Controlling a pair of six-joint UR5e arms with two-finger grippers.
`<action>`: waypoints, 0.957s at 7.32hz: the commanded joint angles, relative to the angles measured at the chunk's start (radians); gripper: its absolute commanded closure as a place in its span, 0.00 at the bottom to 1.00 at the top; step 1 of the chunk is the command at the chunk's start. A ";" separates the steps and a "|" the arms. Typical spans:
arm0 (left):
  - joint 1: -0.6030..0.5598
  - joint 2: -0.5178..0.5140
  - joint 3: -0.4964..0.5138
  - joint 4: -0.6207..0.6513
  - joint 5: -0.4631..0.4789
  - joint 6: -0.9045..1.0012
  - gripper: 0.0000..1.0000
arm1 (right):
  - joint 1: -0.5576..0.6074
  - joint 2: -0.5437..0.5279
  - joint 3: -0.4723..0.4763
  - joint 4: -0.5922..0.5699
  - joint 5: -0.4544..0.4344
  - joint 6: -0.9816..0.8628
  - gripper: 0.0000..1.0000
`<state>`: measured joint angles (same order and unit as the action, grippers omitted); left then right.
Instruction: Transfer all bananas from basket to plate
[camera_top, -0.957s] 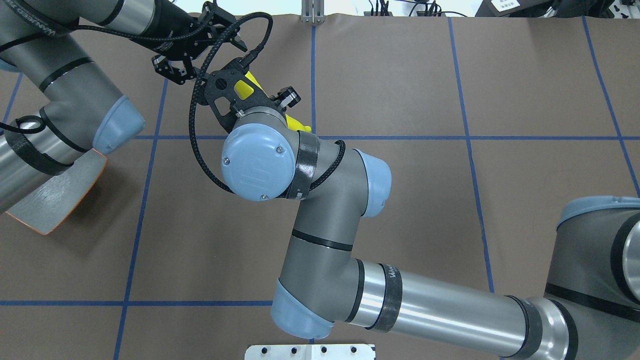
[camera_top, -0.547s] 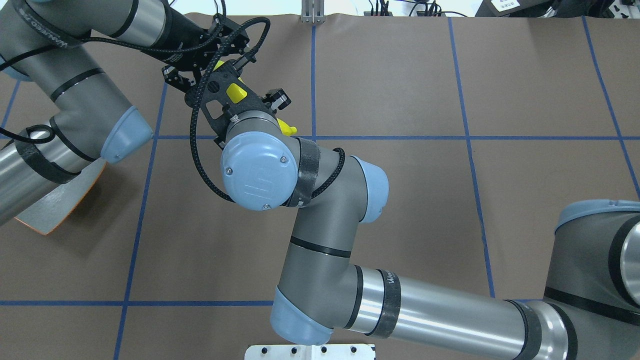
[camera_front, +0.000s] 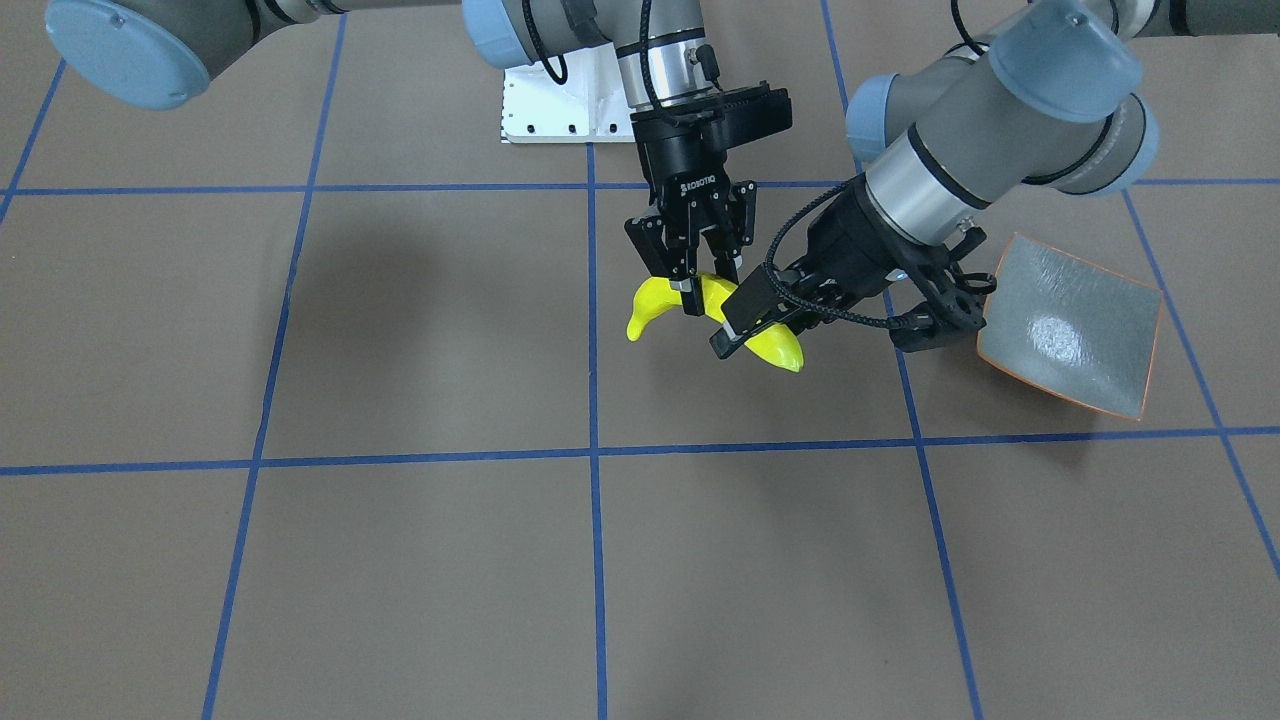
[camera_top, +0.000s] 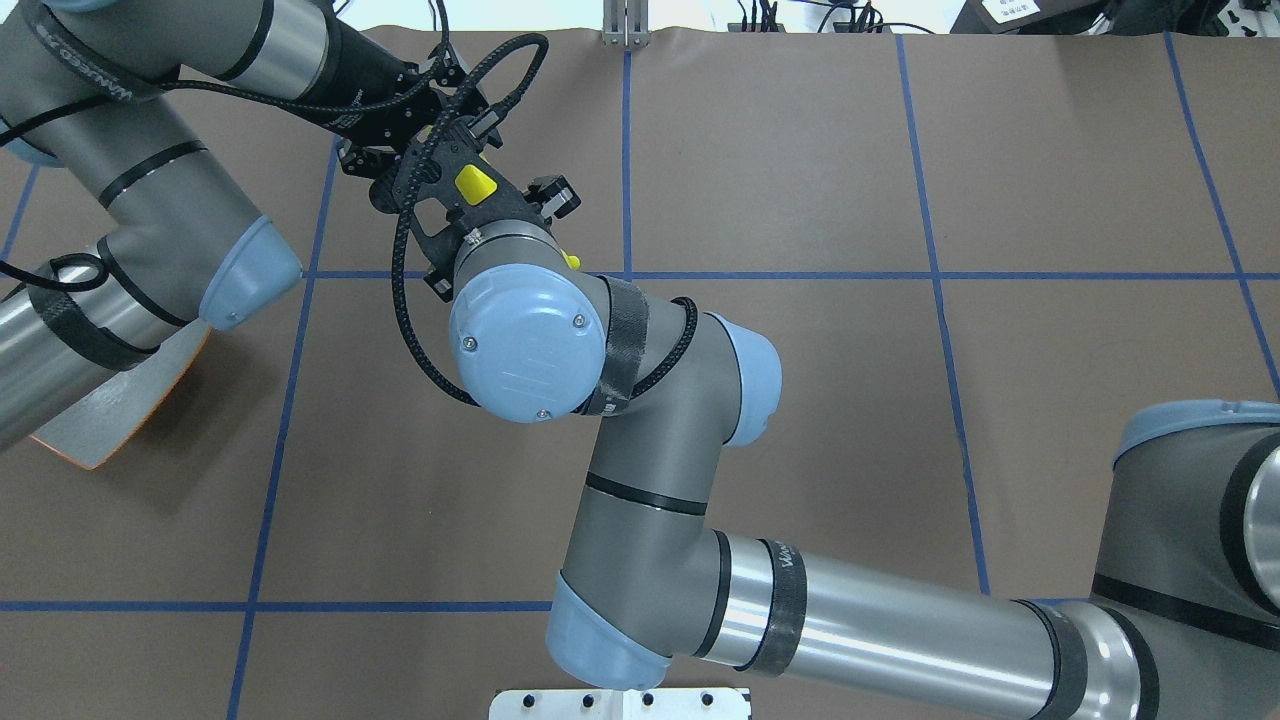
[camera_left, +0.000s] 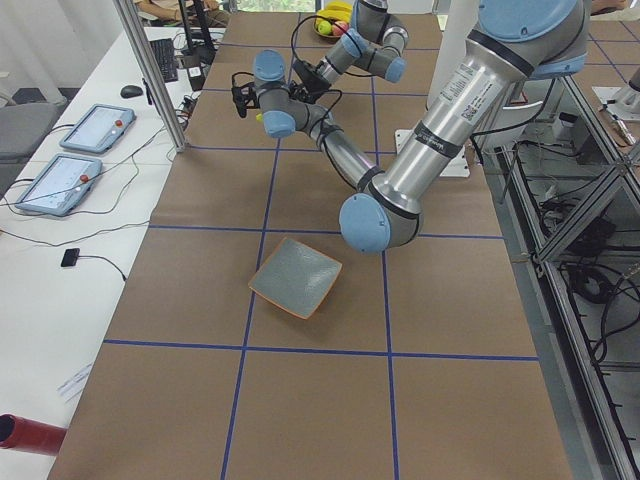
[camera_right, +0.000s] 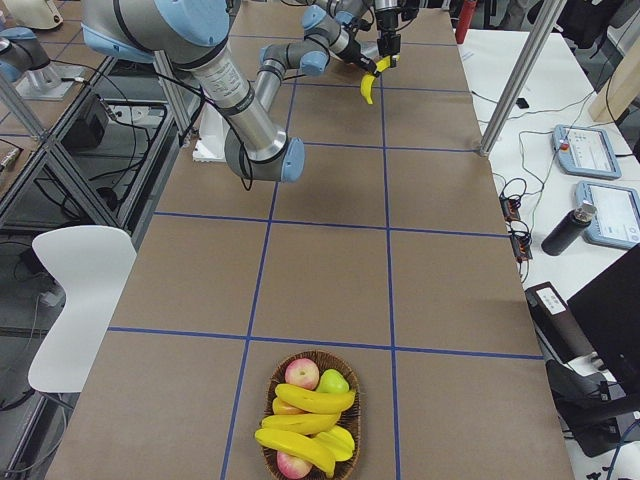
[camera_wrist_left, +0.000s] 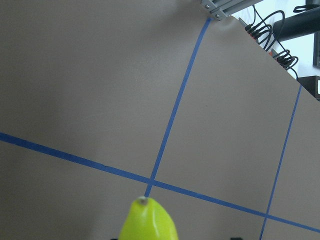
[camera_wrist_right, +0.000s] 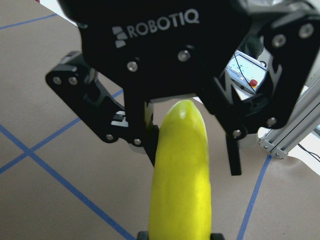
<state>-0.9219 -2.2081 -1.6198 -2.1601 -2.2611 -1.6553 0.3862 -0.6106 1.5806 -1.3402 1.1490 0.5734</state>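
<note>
One banana (camera_front: 650, 305) is hanging over the counter (camera_front: 400, 560), clenched mid-length by the right tool (camera_front: 690, 285). The left tool (camera_front: 742, 322), nearer the plate (camera_front: 1070, 320) on the robot's left, is straddling the banana's end, jaws spread, with its long axis pointing into that gap.

Whole table (camera_top: 1050, 150) is wearing a brown cover, with blue tape lines (camera_top: 940, 276) running across it in a big grid. Past its far edge a white side bench (camera_left: 40, 300) is sitting with two tablet-style pendants (camera_left: 95, 128) lying on it. A keyboard (camera_left: 162, 60), a mouse (camera_left: 130, 91), a phone (camera_left: 70, 257) and some loose cables are lying around them too. A silver frame post (camera_left: 148, 70) is standing at the bench's edge. On the near side a white chair (camera_right: 80, 290) is waiting beside the table. Light is coming down pretty evenly from above, leaving only soft shadows on the cover.
</note>
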 joint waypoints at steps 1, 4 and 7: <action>-0.002 0.001 0.000 -0.004 0.000 0.000 1.00 | 0.003 -0.004 0.024 0.004 0.001 0.000 0.56; -0.005 0.004 -0.002 -0.004 0.000 -0.001 1.00 | 0.017 -0.061 0.113 0.000 0.020 0.077 0.00; -0.041 0.111 -0.011 -0.087 -0.003 0.011 1.00 | 0.156 -0.179 0.142 -0.002 0.220 0.085 0.00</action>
<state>-0.9450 -2.1513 -1.6289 -2.1949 -2.2628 -1.6484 0.4824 -0.7409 1.7145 -1.3418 1.2867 0.6562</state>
